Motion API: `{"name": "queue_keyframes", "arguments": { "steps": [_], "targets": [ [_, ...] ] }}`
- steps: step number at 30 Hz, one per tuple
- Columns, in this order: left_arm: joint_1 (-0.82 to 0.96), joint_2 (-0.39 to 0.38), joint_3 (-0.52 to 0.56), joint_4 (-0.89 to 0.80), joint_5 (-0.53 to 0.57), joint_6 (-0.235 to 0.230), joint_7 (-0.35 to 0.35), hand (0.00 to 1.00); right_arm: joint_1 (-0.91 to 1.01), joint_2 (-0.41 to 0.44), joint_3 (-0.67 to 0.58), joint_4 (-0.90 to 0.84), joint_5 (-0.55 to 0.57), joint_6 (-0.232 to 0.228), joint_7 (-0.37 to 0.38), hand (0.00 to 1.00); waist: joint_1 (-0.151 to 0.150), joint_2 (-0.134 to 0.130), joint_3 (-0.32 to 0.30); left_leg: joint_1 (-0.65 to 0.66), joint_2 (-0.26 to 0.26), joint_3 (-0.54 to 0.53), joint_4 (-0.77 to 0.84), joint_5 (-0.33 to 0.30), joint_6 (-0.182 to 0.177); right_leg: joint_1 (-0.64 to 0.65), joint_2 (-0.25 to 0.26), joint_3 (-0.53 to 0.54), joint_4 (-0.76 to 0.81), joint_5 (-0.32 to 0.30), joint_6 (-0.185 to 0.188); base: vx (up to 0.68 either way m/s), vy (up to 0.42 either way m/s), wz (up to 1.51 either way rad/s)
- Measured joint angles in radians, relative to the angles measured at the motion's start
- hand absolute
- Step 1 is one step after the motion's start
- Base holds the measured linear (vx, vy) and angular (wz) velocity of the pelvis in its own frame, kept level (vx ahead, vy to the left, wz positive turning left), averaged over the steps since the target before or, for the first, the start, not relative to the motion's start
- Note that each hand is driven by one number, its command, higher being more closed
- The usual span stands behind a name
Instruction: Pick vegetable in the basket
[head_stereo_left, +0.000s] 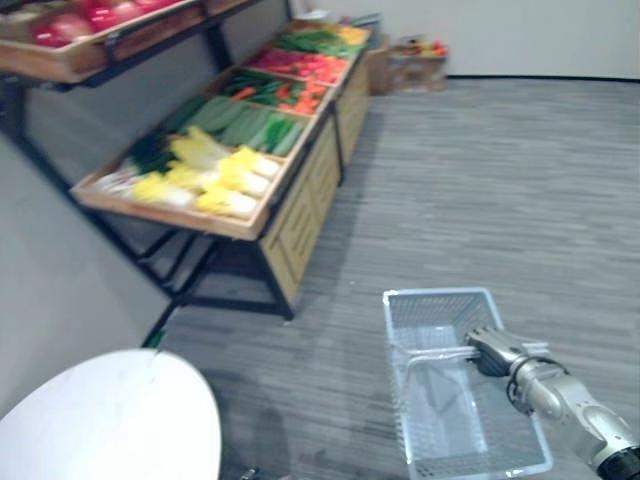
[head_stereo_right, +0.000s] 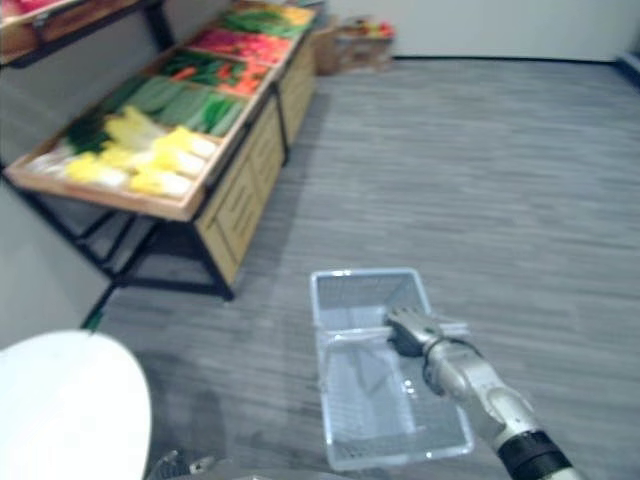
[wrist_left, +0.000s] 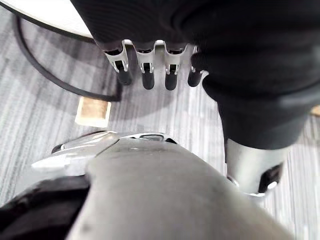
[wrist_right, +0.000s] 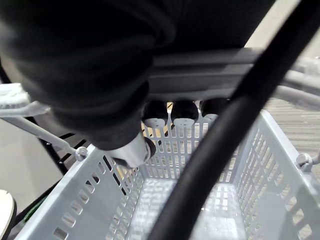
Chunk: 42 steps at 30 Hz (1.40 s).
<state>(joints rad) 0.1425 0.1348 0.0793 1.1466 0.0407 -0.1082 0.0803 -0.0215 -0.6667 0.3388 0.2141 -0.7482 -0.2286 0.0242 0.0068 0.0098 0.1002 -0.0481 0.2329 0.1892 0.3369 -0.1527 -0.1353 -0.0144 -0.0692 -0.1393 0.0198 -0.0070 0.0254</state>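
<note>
The vegetables lie in open wooden trays on a stand, ahead and to the robot's left. Nearest are yellow-and-white leafy heads. Behind them lie long green ones, and red and orange ones farther back. The leafy heads are probably light and soft, with leaves that bruise or tear. A hold around the firmer pale stalk end looks safer than one on the leaf tips. The long green ones are likely stiff and smooth, best taken across the middle.

All of them are well apart from both hands. The basket, grey, perforated and empty, sits low to the right over the floor. The right hand is clenched around its handle. The left hand is held open well above the floor, grasping nothing.
</note>
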Motion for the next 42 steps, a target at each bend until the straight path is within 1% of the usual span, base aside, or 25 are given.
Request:
{"name": "queue_keyframes", "arguments": {
  "steps": [2, 3, 6, 8, 10, 14, 16, 18, 19, 20, 21, 25, 26, 28, 29, 30, 31, 32, 35, 36, 37, 39, 40, 41, 42],
  "targets": [
    [0.003, -0.013, 0.007, -0.005, 0.000, -0.003, -0.001, 0.00, -0.001, -0.008, 0.002, 0.000, 0.020, 0.000, 0.000, 1.00, -0.002, 0.021, 0.007, 0.006, -0.024, -0.092, -0.128, 0.026, 0.005, -0.015, 0.029, 0.036, 0.002, -0.001, 0.006, -0.05, 0.172, -0.94],
    [0.000, -0.011, 0.010, -0.005, 0.000, -0.005, -0.003, 0.00, -0.002, 0.000, 0.002, 0.005, 0.021, 0.001, 0.000, 1.00, 0.000, 0.029, 0.007, 0.018, -0.031, -0.091, -0.141, -0.004, -0.006, -0.017, 0.030, 0.051, -0.002, 0.007, 0.018, -0.01, 0.200, -0.69],
    [-0.001, 0.006, 0.029, -0.002, -0.005, -0.011, -0.008, 0.00, 0.006, -0.001, 0.000, 0.014, 0.043, -0.003, 0.002, 1.00, -0.002, -0.007, 0.023, 0.016, -0.082, -0.041, -0.141, -0.031, 0.018, -0.011, -0.022, 0.087, -0.063, 0.071, 0.075, 0.05, 0.214, -0.42],
    [0.000, 0.005, 0.026, -0.002, -0.020, -0.011, -0.015, 0.00, 0.006, -0.001, -0.007, 0.028, 0.051, -0.003, 0.003, 1.00, -0.004, -0.009, 0.022, 0.023, -0.108, -0.033, -0.139, -0.033, 0.037, 0.002, -0.047, 0.094, -0.083, 0.084, 0.094, 0.07, 0.186, -0.09],
    [-0.003, -0.001, 0.010, -0.008, -0.021, -0.012, -0.025, 0.00, 0.024, 0.000, -0.028, 0.039, 0.059, -0.004, 0.006, 1.00, -0.004, 0.011, 0.024, 0.034, -0.143, -0.030, -0.164, -0.030, 0.046, 0.001, -0.075, 0.096, -0.095, 0.092, 0.106, 0.13, 0.156, 0.02],
    [-0.002, 0.000, -0.010, -0.009, -0.020, -0.011, -0.026, 0.00, 0.043, 0.044, -0.075, 0.056, 0.061, -0.002, 0.006, 1.00, 0.001, 0.009, 0.026, 0.059, -0.159, -0.035, -0.193, -0.035, 0.061, -0.018, -0.080, 0.099, -0.048, 0.070, 0.125, 0.10, 0.045, -0.10],
    [-0.005, 0.005, -0.036, -0.011, -0.018, -0.011, -0.023, 0.00, 0.042, 0.064, -0.120, 0.073, 0.060, 0.005, 0.001, 1.00, 0.000, 0.001, 0.032, 0.084, -0.168, -0.026, -0.200, -0.047, 0.080, -0.100, -0.086, 0.129, 0.138, 0.004, 0.123, 0.05, 0.069, -0.31],
    [-0.010, 0.012, -0.057, -0.010, -0.018, -0.010, -0.021, 0.00, 0.033, 0.068, -0.150, 0.076, 0.059, 0.020, -0.013, 1.00, -0.002, 0.004, 0.046, 0.130, -0.179, 0.000, -0.223, -0.050, 0.095, -0.200, -0.094, 0.141, 0.371, -0.012, 0.100, -0.01, 0.078, -0.37],
    [-0.015, 0.028, -0.077, -0.006, -0.018, -0.010, -0.018, 0.00, 0.035, 0.076, -0.176, 0.076, 0.059, 0.024, -0.027, 1.00, -0.008, -0.023, 0.066, 0.169, -0.193, 0.011, -0.244, -0.066, 0.117, -0.247, -0.116, 0.136, 0.509, -0.015, 0.063, -0.04, 0.063, -0.21],
    [-0.024, 0.041, -0.084, -0.003, -0.018, -0.009, -0.017, 0.00, 0.044, 0.087, -0.190, 0.075, 0.059, 0.026, -0.035, 1.00, -0.020, -0.019, 0.074, 0.204, -0.203, 0.010, -0.249, -0.079, 0.129, -0.273, -0.134, 0.135, 0.588, -0.009, 0.042, -0.04, 0.055, -0.09],
    [-0.021, 0.046, -0.088, -0.004, -0.018, -0.008, -0.014, 0.00, 0.050, 0.099, -0.197, 0.075, 0.058, 0.027, -0.041, 1.00, -0.033, -0.036, 0.077, 0.212, -0.204, 0.008, -0.253, -0.083, 0.134, -0.279, -0.141, 0.121, 0.604, -0.023, 0.034, 0.04, 0.078, 0.03],
    [-0.096, 0.068, -0.094, -0.010, -0.018, 0.002, -0.007, 0.00, 0.065, 0.134, -0.223, 0.075, 0.059, 0.020, -0.056, 1.00, -0.054, -0.034, 0.096, 0.206, -0.173, -0.012, -0.273, -0.087, 0.138, -0.315, -0.095, 0.038, 0.382, -0.035, 0.042, 0.16, 0.021, 0.09],
    [-0.125, 0.074, -0.095, -0.029, -0.018, 0.003, -0.004, 0.00, 0.069, 0.140, -0.222, 0.076, 0.060, 0.016, -0.054, 1.00, -0.061, -0.038, 0.103, 0.214, -0.162, -0.017, -0.284, -0.096, 0.125, -0.318, -0.074, 0.022, 0.203, 0.006, 0.065, 0.24, -0.050, 0.11],
    [-0.158, 0.076, -0.102, -0.056, -0.018, 0.001, 0.000, 0.00, 0.071, 0.153, -0.228, 0.077, 0.060, 0.019, -0.057, 1.00, -0.061, -0.053, 0.110, 0.242, -0.167, -0.025, -0.287, -0.115, 0.089, -0.318, -0.073, 0.024, 0.041, 0.058, 0.086, 0.35, -0.090, 0.16],
    [-0.166, 0.078, -0.104, -0.063, -0.018, 0.001, 0.001, 0.00, 0.071, 0.162, -0.237, 0.077, 0.059, 0.022, -0.058, 1.00, -0.063, -0.059, 0.111, 0.253, -0.169, -0.032, -0.286, -0.124, 0.075, -0.316, -0.076, 0.024, 0.025, 0.059, 0.086, 0.45, -0.152, 0.46],
    [-0.170, 0.076, -0.105, -0.078, -0.018, 0.000, 0.003, 0.00, 0.079, 0.177, -0.258, 0.077, 0.059, 0.030, -0.059, 1.00, -0.083, -0.061, 0.106, 0.285, -0.148, -0.049, -0.287, -0.154, 0.050, -0.310, -0.070, 0.029, 0.047, 0.116, 0.058, 0.51, -0.202, 0.61],
    [-0.170, 0.067, -0.108, -0.091, -0.018, -0.002, 0.003, 0.00, 0.088, 0.178, -0.272, 0.077, 0.060, 0.037, -0.062, 1.00, -0.091, -0.029, 0.095, 0.295, -0.112, -0.072, -0.277, -0.168, 0.032, -0.318, -0.051, 0.008, 0.105, 0.156, 0.043, 0.78, -0.331, 0.56],
    [-0.180, 0.057, -0.109, -0.094, -0.019, -0.012, 0.004, 0.00, 0.091, 0.173, -0.297, 0.077, 0.060, 0.047, -0.057, 1.00, -0.087, 0.013, 0.077, 0.251, -0.066, -0.119, -0.183, -0.165, 0.027, -0.351, -0.023, -0.026, 0.202, 0.098, 0.014, 0.71, -0.326, 0.28],
    [-0.171, 0.052, -0.096, -0.086, -0.018, -0.013, 0.004, 0.00, 0.091, 0.174, -0.289, 0.077, 0.059, 0.049, -0.043, 1.00, -0.078, 0.030, 0.077, 0.160, -0.036, -0.181, 0.064, -0.066, 0.014, -0.319, 0.005, -0.050, 0.260, 0.018, -0.011, 0.55, -0.295, 0.02],
    [-0.160, 0.044, -0.082, -0.080, -0.018, -0.012, 0.004, 0.00, 0.102, 0.173, -0.289, 0.076, 0.060, 0.048, -0.035, 1.00, -0.079, 0.032, 0.077, 0.121, -0.034, -0.207, 0.182, 0.014, 0.011, -0.280, 0.008, -0.063, 0.260, -0.008, -0.021, 0.59, -0.262, 0.18],
    [-0.140, 0.031, -0.071, -0.080, -0.018, -0.012, 0.004, 0.00, 0.124, 0.172, -0.289, 0.075, 0.060, 0.048, -0.035, 1.00, -0.075, 0.028, 0.081, 0.057, -0.034, -0.242, 0.339, 0.179, -0.023, -0.206, 0.009, -0.077, 0.244, -0.036, -0.033, 0.69, -0.266, 0.23],
    [-0.110, 0.013, -0.073, -0.073, -0.018, -0.011, 0.002, 0.00, 0.154, 0.167, -0.287, 0.074, 0.062, 0.053, -0.031, 1.00, -0.051, 0.021, 0.090, -0.035, -0.031, -0.245, 0.615, 0.184, -0.026, -0.086, 0.012, -0.077, 0.200, -0.067, -0.040, 0.57, -0.192, 0.05],
    [-0.095, 0.010, -0.058, -0.075, -0.019, -0.010, 0.000, 0.00, 0.168, 0.159, -0.288, 0.072, 0.062, 0.053, -0.031, 1.00, -0.031, 0.013, 0.101, -0.095, -0.031, -0.224, 0.719, 0.138, 0.005, -0.017, 0.013, -0.073, 0.172, -0.077, -0.047, 0.42, -0.114, -0.04],
    [-0.085, 0.020, -0.051, -0.075, -0.017, -0.010, 0.001, 0.00, 0.174, 0.142, -0.290, 0.068, 0.062, 0.053, -0.031, 1.00, -0.015, 0.009, 0.104, -0.154, -0.045, -0.193, 0.748, 0.091, 0.054, 0.047, 0.001, -0.069, 0.135, -0.116, -0.044, 0.49, -0.097, 0.07],
    [-0.074, 0.020, -0.050, -0.072, -0.016, -0.009, 0.002, 0.00, 0.173, 0.124, -0.297, 0.060, 0.062, 0.053, -0.032, 1.00, -0.012, 0.015, 0.109, -0.202, -0.056, -0.172, 0.736, 0.063, 0.076, 0.088, -0.003, -0.073, 0.115, -0.139, -0.029, 0.37, -0.040, 0.11]
  ]
}}
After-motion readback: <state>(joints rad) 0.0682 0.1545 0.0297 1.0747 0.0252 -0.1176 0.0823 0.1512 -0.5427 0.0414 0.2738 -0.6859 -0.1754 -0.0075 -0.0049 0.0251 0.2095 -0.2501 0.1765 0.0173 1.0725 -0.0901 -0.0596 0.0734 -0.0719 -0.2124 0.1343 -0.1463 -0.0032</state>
